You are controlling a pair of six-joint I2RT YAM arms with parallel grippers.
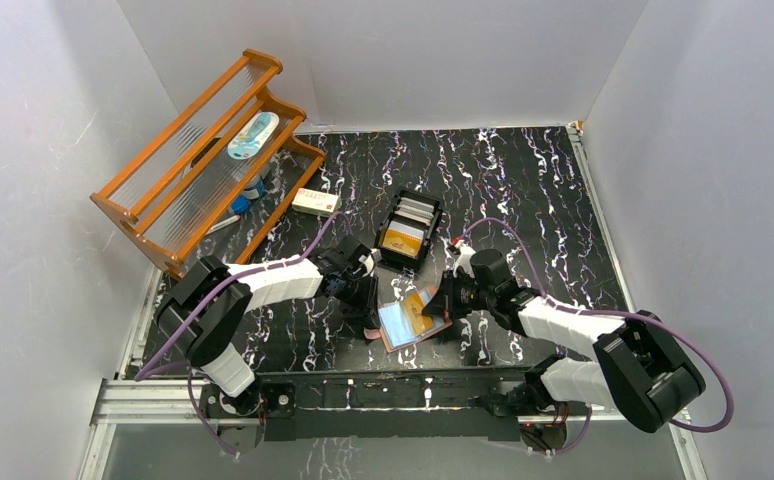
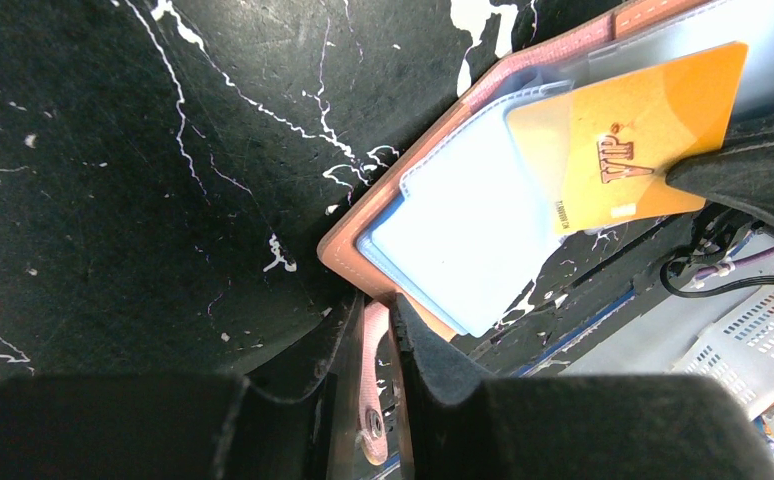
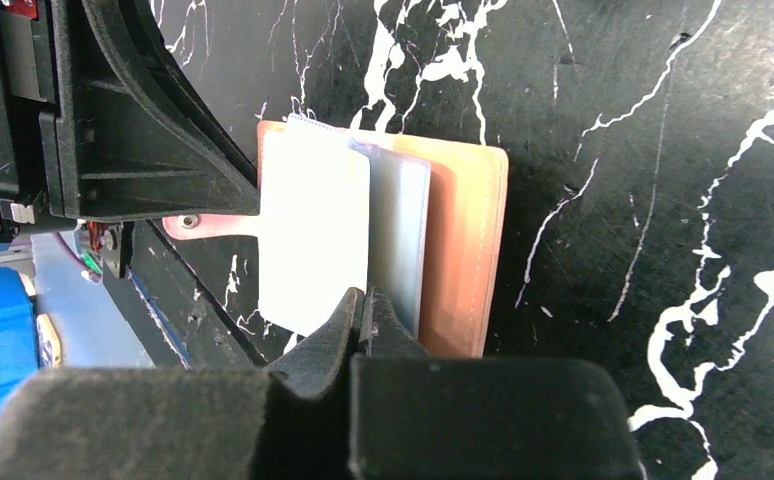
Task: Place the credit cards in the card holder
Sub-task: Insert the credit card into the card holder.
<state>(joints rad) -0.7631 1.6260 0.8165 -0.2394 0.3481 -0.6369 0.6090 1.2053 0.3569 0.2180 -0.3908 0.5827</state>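
At the table's (image 1: 563, 200) near edge, the left gripper (image 2: 378, 320) pinches the card holder (image 2: 363, 225) by its snap tab (image 2: 371, 380) to steady it. The right gripper (image 3: 363, 300), clamped on a gold card (image 2: 623, 130), angles it into a sleeve (image 2: 463, 230).

The black, white-veined table (image 1: 543, 190) bears an orange rack (image 1: 203, 160) upper left. A small box (image 1: 315, 202) and slotted tray (image 1: 409, 230) lie mid-frame.

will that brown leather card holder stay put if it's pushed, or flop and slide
Probably floppy: the salmon-brown leather card holder lies open with thin clear plastic sleeves fanning loose. Likely light and apt to slide on the smooth black table; the left hand pinching its snap tab suggests it needs pinning.
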